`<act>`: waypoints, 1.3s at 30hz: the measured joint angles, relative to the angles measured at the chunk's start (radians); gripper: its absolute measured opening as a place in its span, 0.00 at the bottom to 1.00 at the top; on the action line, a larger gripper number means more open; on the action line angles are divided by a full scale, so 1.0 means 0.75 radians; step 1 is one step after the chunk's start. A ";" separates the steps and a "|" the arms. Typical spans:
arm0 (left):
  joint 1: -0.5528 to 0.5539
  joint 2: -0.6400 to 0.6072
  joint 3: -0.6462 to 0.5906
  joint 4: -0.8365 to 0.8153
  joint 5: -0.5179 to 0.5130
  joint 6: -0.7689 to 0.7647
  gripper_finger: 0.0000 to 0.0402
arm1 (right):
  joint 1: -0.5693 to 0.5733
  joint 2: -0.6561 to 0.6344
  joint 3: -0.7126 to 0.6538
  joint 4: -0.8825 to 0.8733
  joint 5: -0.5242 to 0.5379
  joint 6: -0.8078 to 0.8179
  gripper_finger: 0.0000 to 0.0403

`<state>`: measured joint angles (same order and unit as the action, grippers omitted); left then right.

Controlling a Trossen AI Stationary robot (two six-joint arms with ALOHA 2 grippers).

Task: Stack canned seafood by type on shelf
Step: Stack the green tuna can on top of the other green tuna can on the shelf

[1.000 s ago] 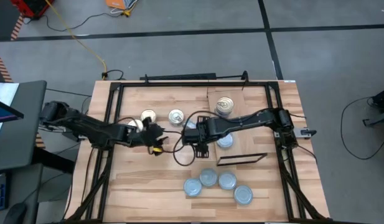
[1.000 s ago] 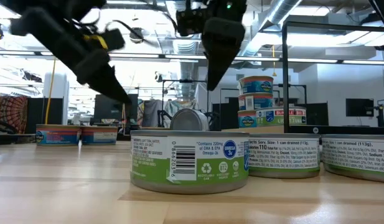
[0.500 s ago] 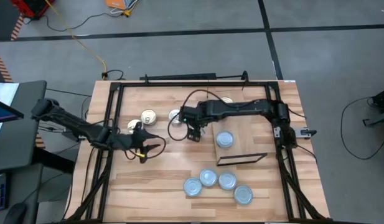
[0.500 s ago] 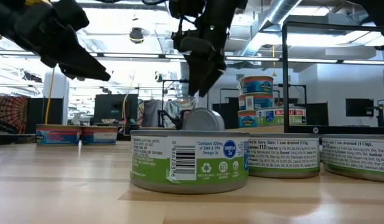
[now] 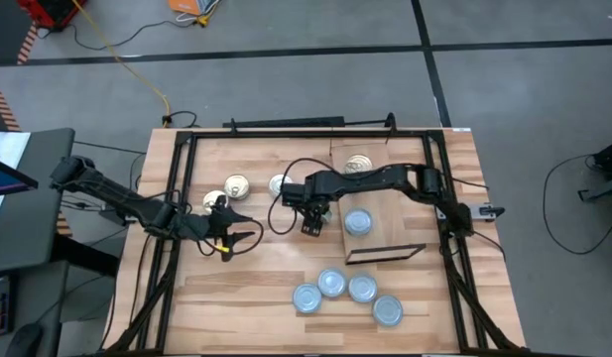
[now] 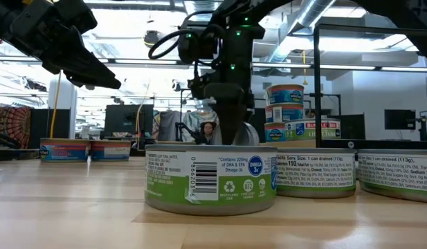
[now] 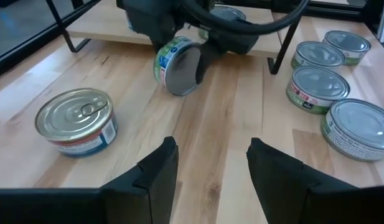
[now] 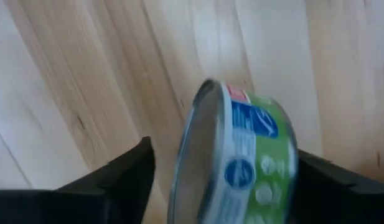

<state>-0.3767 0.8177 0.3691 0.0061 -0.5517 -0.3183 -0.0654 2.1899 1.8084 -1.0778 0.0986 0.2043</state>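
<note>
So the right gripper (image 5: 312,211) is reaching down just off the shelf (image 5: 385,223), right by that light-wood board's edge, and a green-label tin (image 7: 179,59) is sitting tilted up on its rim between its fingers. In the right wrist view that tilted can (image 8: 238,155) is filling the gap between the two dark fingers (image 8: 111,180), which are standing spread wide on either side of it; whether they're actually pressing on it can't be told from here. The left gripper (image 5: 224,230) is hanging above the tabletop well away from the shelf, fingers partly apart with nothing between them, as its own wrist view is showing (image 7: 207,165). On the shelf itself, one silvery blue-topped tin (image 5: 358,222) is lying flat near the middle, and a stack of tins (image 5: 358,165) is standing at the shelf's far end, away from the dark-edged strip (image 5: 385,254); in the low view it's reading as three cans high (image 6: 285,113). Beyond the strip, off the shelf, four more silvery tins (image 5: 347,296) are clustering together on the table. Away from the shelf past the right gripper, gold-topped tins (image 5: 236,185) are sitting flat, one of them showing red-labelled with a pull tab (image 7: 76,121) in the left wrist view.
</note>
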 joint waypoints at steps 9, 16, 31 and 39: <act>0.000 0.000 0.000 -0.029 -0.005 0.009 0.46 | -0.004 -0.033 0.000 -0.022 -0.059 -0.136 0.38; 0.000 0.000 0.000 -0.095 0.002 -0.025 0.46 | -0.013 -0.207 0.000 -0.052 -0.243 -0.148 0.38; 0.001 0.000 0.000 -0.088 0.005 0.071 0.46 | 0.027 -0.801 -0.659 0.291 -0.374 0.185 0.38; 0.001 0.000 0.000 -0.039 0.003 0.105 0.46 | 0.012 -1.195 -1.195 0.724 -0.381 0.391 0.43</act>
<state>-0.3763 0.8177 0.3691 -0.0233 -0.5491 -0.2394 -0.0563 1.2939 0.9124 -0.5345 -0.1873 0.4978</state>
